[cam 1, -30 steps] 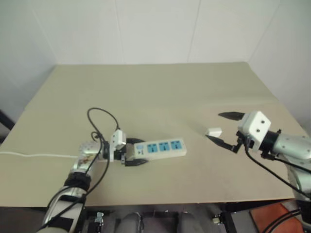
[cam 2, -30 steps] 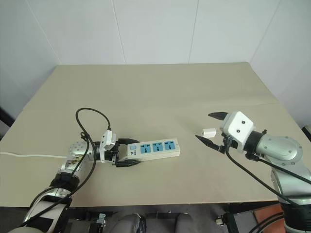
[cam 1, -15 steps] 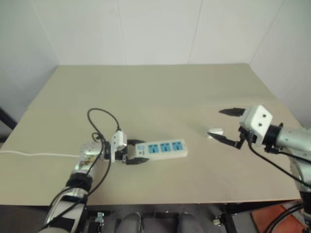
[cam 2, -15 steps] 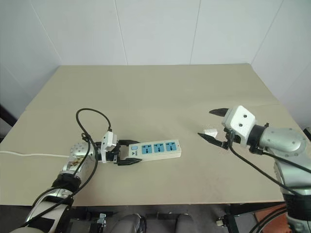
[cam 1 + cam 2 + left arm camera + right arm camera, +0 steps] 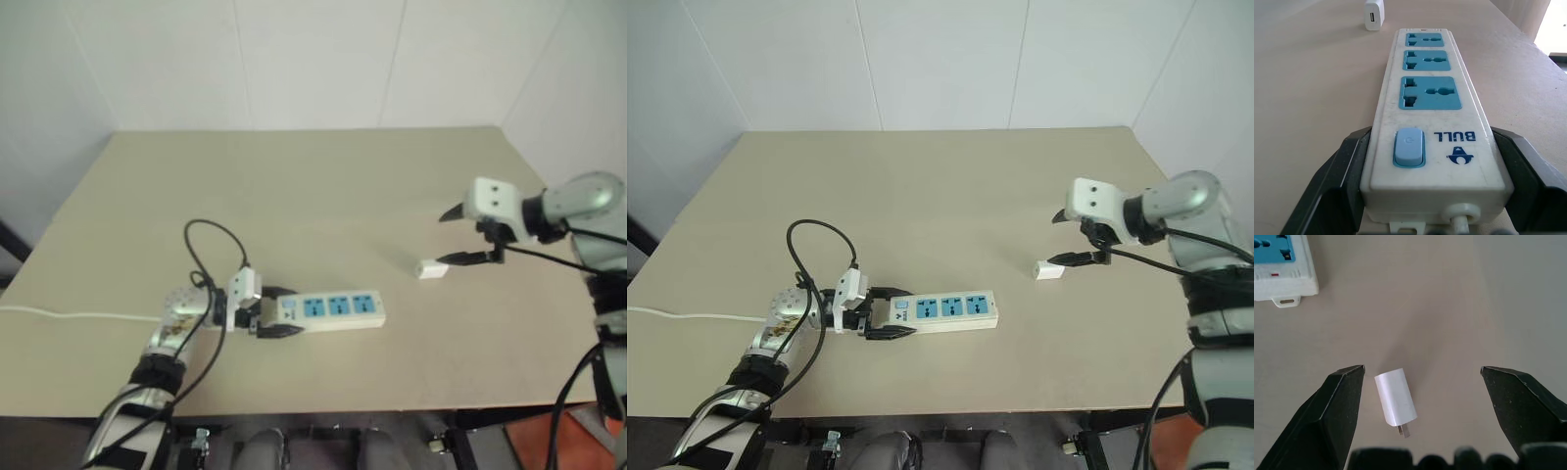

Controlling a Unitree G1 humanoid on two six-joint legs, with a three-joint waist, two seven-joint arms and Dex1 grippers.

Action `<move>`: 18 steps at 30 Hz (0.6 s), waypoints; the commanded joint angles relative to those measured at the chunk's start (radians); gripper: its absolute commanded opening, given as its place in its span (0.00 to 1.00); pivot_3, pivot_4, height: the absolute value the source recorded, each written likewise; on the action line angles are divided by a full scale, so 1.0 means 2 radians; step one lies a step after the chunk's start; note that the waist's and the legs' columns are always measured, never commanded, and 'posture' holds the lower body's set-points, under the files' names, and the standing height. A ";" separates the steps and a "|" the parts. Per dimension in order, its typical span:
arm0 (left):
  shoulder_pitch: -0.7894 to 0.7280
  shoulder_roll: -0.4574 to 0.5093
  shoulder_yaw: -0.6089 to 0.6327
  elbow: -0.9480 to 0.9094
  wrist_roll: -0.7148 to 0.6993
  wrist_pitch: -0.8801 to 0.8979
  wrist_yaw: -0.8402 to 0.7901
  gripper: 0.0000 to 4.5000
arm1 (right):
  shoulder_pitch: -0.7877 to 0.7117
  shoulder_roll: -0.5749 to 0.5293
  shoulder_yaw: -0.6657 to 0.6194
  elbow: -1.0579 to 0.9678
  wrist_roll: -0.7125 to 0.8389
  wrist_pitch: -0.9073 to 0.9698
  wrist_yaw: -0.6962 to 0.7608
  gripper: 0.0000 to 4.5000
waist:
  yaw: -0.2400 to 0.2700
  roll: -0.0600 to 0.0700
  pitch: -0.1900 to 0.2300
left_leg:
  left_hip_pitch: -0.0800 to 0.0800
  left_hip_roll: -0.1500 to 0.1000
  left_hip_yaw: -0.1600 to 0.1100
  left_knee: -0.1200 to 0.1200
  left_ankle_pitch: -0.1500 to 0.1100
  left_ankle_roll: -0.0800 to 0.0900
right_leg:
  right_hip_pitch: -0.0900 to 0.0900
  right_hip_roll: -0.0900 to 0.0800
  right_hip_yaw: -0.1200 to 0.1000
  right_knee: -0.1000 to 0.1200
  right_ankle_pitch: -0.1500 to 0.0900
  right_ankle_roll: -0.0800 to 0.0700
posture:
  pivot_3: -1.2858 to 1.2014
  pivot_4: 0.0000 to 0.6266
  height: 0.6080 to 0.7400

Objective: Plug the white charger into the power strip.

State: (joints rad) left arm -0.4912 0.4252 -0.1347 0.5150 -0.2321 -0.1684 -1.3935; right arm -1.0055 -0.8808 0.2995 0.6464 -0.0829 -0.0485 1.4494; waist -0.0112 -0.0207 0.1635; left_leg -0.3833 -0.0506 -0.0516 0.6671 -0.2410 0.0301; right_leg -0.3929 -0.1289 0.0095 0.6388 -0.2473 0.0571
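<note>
- Beige surface (image 5: 950,186) carries the power strip (image 5: 945,311), a long white bar lying flat with three blue sockets in a row and a pale blue switch at its cord end.
- Left claw (image 5: 890,313) straddles that switch end of the power strip — one black finger (image 5: 1327,186) along each long side, closed against the casing, as the left wrist view shows; the fingers clamp the strip.
- A thin white cord (image 5: 686,315) runs from the strip's held end away along the surface, past the left arm toward the surface's edge.
- The white charger (image 5: 1049,269) lies on its side on the surface, well apart from the power strip, beyond the strip's free end and to the robot's right of it.
- In the right wrist view the white charger (image 5: 1396,396) shows small metal prongs at one end, and the strip's free end sits in a far corner of that picture.
- Right claw (image 5: 1070,238) hangs over the white charger with its two black fingers spread wide apart — one finger on each side of the block, neither touching it.
- Nothing is plugged into any of the three sockets; the white charger is not yet picked up.
- A loop of black cable (image 5: 818,245) arches above the left wrist, just beside the strip's held end.
</note>
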 commanded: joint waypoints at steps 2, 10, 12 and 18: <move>0.015 0.000 -0.026 0.001 0.024 0.013 0.006 0.73 | -0.062 0.031 0.049 0.092 -0.065 -0.026 0.026 1.00 | 0.000 0.000 0.000 | 0.000 -0.001 0.000 0.000 0.000 0.000 | -0.001 0.000 0.000 0.000 0.000 0.000 | 0.52 0.24 1.00; 0.027 0.001 -0.025 -0.019 0.025 0.017 0.030 0.73 | -0.129 0.106 0.113 0.231 -0.164 -0.066 -0.031 1.00 | 0.000 0.000 0.000 | -0.001 -0.001 0.000 0.000 0.000 0.000 | -0.003 0.000 0.001 0.002 0.000 0.000 | 0.52 0.24 1.00; 0.033 0.003 -0.025 -0.030 0.024 0.021 0.036 0.73 | -0.137 0.119 0.119 0.256 -0.178 -0.071 -0.047 1.00 | 0.000 0.000 0.000 | -0.001 -0.001 0.000 0.000 0.000 -0.001 | -0.003 0.000 0.001 0.002 0.000 0.000 | 0.52 0.24 1.00; 0.054 0.009 -0.023 -0.060 0.022 0.035 0.054 0.73 | -0.140 0.147 0.134 0.298 -0.214 -0.083 -0.078 1.00 | -0.001 0.001 0.000 | -0.002 -0.001 0.000 0.000 0.000 -0.001 | -0.005 0.000 0.002 0.003 0.000 0.000 | 0.52 0.24 1.00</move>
State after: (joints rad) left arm -0.4189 0.4388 -0.1380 0.3910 -0.2321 -0.1262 -1.2982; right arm -1.2734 -0.5942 0.5586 1.2285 -0.4882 -0.1967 1.3195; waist -0.0142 -0.0193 0.1627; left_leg -0.3875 -0.0535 -0.0515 0.6670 -0.2401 0.0280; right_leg -0.4025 -0.1297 0.0127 0.6448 -0.2471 0.0568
